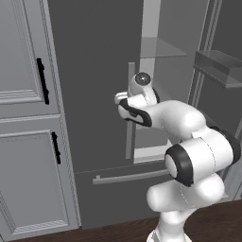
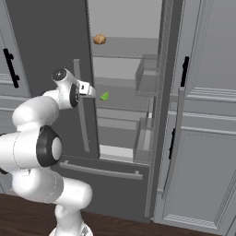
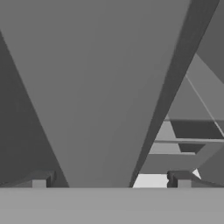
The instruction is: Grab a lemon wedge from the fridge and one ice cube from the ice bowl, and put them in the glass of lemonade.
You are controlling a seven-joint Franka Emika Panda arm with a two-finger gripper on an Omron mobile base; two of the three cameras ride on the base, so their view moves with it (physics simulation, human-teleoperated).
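Observation:
The fridge (image 2: pixel 46 46) is tall and dark grey, its left door shut and its right door (image 2: pixel 171 138) swung open, showing clear shelves. A tiny yellow-green lemon wedge (image 2: pixel 105 96) lies on a middle shelf. My gripper (image 2: pixel 88 90) hovers at the inner edge of the left door, by its vertical bar handle (image 2: pixel 83 120), a little left of the wedge and at about its height. In the hand view the gripper (image 3: pixel 110 180) stands open, with a broad grey bar running up between the fingertips (image 3: pixel 40 180). The glass of lemonade and the ice bowl are out of view.
A round tan-brown lump (image 2: pixel 99 39) sits on the shelf above the wedge. Door bins (image 2: pixel 146 78) hang on the open door's inside. Below is the bottom drawer with a horizontal handle (image 2: pixel 101 170). Panelled grey cabinets (image 1: pixel 23 118) flank the fridge on both sides.

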